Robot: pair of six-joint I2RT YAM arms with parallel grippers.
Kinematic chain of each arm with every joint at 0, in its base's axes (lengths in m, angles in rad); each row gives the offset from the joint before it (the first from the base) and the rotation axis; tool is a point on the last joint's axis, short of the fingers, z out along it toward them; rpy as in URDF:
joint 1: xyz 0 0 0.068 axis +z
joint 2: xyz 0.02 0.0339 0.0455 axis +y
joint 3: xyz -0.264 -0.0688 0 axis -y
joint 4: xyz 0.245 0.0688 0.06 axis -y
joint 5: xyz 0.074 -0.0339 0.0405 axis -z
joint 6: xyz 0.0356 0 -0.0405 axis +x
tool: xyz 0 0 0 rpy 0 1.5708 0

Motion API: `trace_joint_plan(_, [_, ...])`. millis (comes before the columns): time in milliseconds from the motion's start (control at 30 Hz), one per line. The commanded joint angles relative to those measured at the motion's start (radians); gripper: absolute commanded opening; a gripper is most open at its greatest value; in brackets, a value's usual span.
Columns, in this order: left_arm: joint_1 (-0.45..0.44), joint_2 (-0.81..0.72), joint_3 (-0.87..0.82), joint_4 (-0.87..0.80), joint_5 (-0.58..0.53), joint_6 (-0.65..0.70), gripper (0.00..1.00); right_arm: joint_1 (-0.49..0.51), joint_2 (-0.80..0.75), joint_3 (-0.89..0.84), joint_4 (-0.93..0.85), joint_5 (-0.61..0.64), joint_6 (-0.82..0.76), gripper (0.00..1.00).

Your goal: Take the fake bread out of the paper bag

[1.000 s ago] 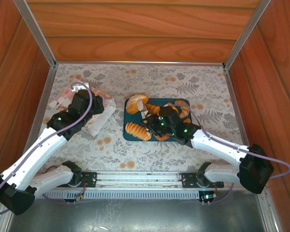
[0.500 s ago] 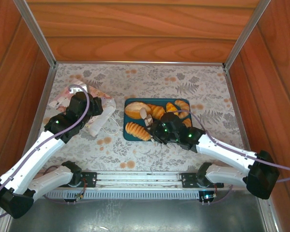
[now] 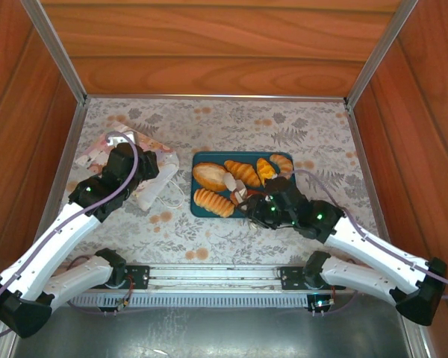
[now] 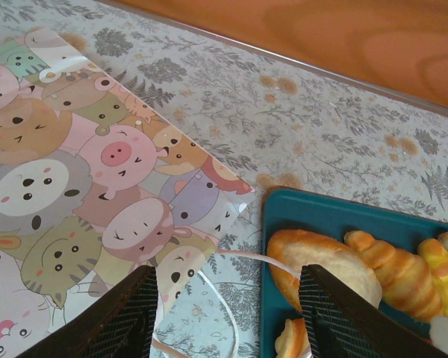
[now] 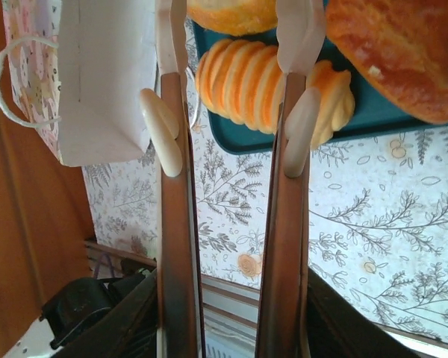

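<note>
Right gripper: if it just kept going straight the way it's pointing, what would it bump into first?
Probably the oval loaf on the teal tray, lying right ahead of the right gripper's open jaws; how high it rides is unclear.

Fake bread (image 3: pixel 243 173) on teal tray (image 3: pixel 225 156)

The left arm (image 3: pixel 104 186) covers the middle of the paper bag (image 3: pixel 153 188) from above.

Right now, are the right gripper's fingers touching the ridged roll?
Cannot tell. Right wrist view: a right gripper finger overlaps the ridged roll; neither contact nor gap shows.
</note>
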Motion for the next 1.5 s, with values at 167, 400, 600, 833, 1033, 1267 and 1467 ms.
trace_joint_plan(167, [0.006,-0.044,-0.015,0.01,-0.011,0.023,0.55,-0.037,0.349,0.338,-0.15,-0.024,-0.446,0.39])
trace_joint_plan(400, [0.008,-0.097,-0.03,0.0,-0.026,0.04,0.56,-0.04,0.588,0.504,-0.322,0.014,-0.688,0.4])
trace_joint_plan(600, [0.01,-0.123,-0.039,-0.005,-0.045,0.037,0.56,-0.039,0.672,0.565,-0.431,0.071,-0.79,0.42])
trace_joint_plan(833, [0.009,-0.107,-0.026,-0.006,-0.053,0.043,0.56,-0.04,0.682,0.567,-0.389,0.016,-0.778,0.39])
trace_joint_plan(1033, [0.01,-0.071,-0.018,-0.005,-0.032,0.043,0.56,-0.041,0.64,0.575,-0.352,0.044,-0.72,0.39])
trace_joint_plan(1267, [0.011,-0.056,-0.024,-0.011,-0.03,0.075,0.56,-0.042,0.468,0.572,-0.384,0.195,-0.715,0.4])
trace_joint_plan(1467, [0.033,-0.106,-0.046,-0.127,-0.101,0.031,0.56,-0.091,0.288,0.492,-0.378,0.395,-0.705,0.4])
